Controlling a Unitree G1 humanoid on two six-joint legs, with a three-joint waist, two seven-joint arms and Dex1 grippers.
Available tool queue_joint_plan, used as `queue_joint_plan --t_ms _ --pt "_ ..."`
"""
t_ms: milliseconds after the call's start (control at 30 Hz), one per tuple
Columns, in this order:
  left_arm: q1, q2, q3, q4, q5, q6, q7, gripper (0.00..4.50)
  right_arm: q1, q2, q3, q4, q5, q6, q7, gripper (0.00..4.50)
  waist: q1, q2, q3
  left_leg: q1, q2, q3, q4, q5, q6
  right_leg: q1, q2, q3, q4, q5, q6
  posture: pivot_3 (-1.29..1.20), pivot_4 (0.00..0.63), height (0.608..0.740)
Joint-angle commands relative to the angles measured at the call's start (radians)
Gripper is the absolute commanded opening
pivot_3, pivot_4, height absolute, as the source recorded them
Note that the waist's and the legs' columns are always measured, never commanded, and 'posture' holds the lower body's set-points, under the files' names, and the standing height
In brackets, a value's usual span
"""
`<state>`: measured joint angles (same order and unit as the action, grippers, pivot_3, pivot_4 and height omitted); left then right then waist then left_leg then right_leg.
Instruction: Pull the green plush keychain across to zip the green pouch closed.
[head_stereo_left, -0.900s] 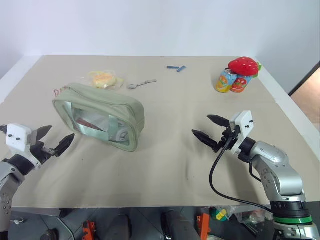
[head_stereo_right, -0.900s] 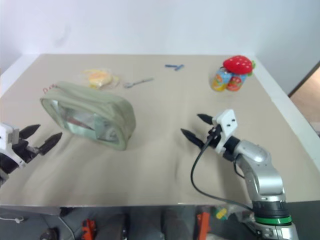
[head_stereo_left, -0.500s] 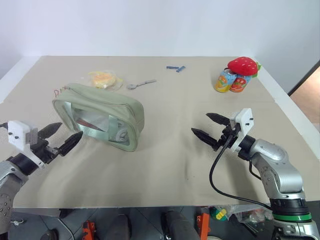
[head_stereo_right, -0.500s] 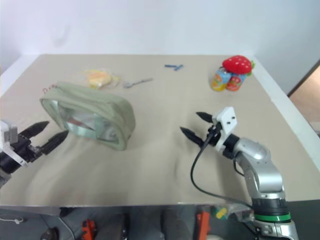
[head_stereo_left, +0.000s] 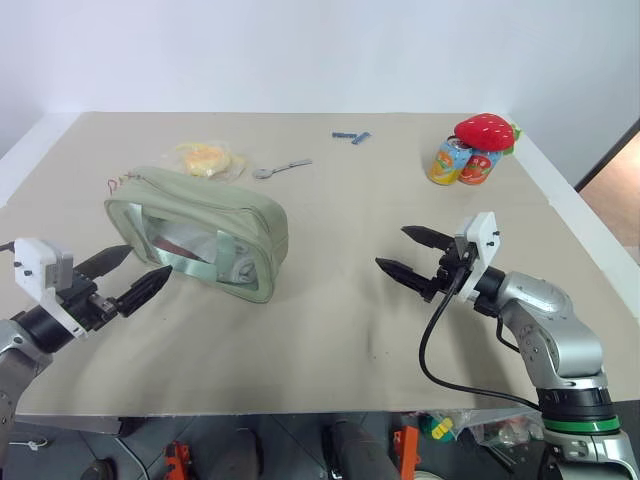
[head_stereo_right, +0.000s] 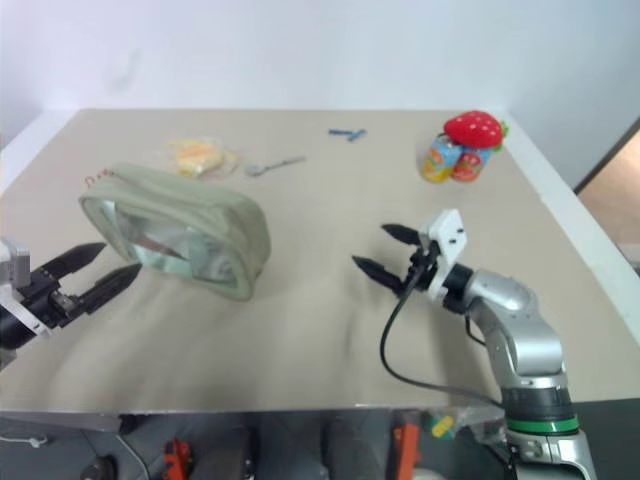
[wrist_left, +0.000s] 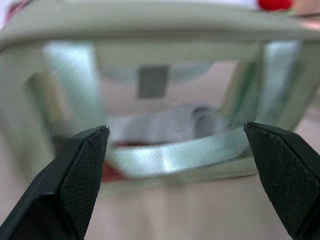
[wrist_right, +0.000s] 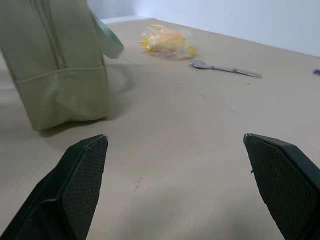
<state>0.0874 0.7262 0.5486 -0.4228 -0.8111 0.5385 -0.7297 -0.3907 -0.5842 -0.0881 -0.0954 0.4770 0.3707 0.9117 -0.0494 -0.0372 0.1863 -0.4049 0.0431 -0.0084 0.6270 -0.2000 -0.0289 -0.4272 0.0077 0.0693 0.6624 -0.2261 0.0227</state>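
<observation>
Green pouch (head_stereo_left: 200, 232) on the table's (head_stereo_left: 330, 330) left half, our left gripper nearest.
Our left gripper (head_stereo_left: 128, 272), jaws wide apart, hangs by the near-left edge, facing the pouch's clear window just ahead. The pouch runs lengthwise from far-left to near-centre; a thin red cord (head_stereo_left: 117, 182) shows at its far-left end, but we cannot make out the green plush keychain itself. Our right gripper (head_stereo_left: 408, 252), also open, hovers well apart toward the right.
</observation>
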Motion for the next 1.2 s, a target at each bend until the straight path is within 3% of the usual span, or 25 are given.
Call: queue_joint_plan --t_ms 33,267,767,967,1200 --pt "-0.021 0.039 -0.023 -0.066 -0.046 0.035 -0.032 4.47 -0.144 0.028 0.045 0.077 0.016 -0.001 0.066 4.5 -0.002 0.0 0.0 0.0 0.001 0.0 0.001 0.0 0.0 0.0 0.001 0.0 0.0 0.001 0.0 0.0 0.15 0.74" --pt "-0.039 0.089 -0.077 -0.164 -0.155 0.121 -0.066 4.47 -0.413 0.15 0.159 0.265 -0.006 0.032 0.153 4.5 -0.01 0.0 0.0 0.001 0.005 0.001 0.001 0.0 0.0 -0.002 0.006 0.001 0.002 0.003 -0.004 0.0 0.15 0.74" --pt "-0.052 0.081 -0.142 -0.219 -0.171 0.127 -0.032 4.47 -0.649 0.372 0.247 0.55 -0.084 0.001 0.213 4.5 -0.008 0.0 0.0 -0.005 0.005 0.001 -0.001 0.0 0.0 -0.01 0.007 0.001 0.004 0.005 -0.002 0.0 0.15 0.74" --pt "-0.062 0.058 -0.149 -0.216 -0.168 0.109 -0.018 4.5 -0.691 0.417 0.239 0.679 -0.125 -0.058 0.222 2.73 -0.008 0.0 0.0 -0.005 0.005 0.002 -0.001 0.0 0.0 -0.01 0.007 0.002 0.004 0.005 -0.002 0.0 0.15 0.74" --pt "-0.088 0.036 -0.162 -0.218 -0.156 0.098 0.01 4.5 -0.714 0.438 0.225 0.76 -0.15 -0.103 0.239 0.23 -0.008 0.0 0.0 -0.005 0.006 0.002 -0.001 0.0 0.0 -0.01 0.007 0.002 0.004 0.006 -0.002 0.0 0.15 0.74"
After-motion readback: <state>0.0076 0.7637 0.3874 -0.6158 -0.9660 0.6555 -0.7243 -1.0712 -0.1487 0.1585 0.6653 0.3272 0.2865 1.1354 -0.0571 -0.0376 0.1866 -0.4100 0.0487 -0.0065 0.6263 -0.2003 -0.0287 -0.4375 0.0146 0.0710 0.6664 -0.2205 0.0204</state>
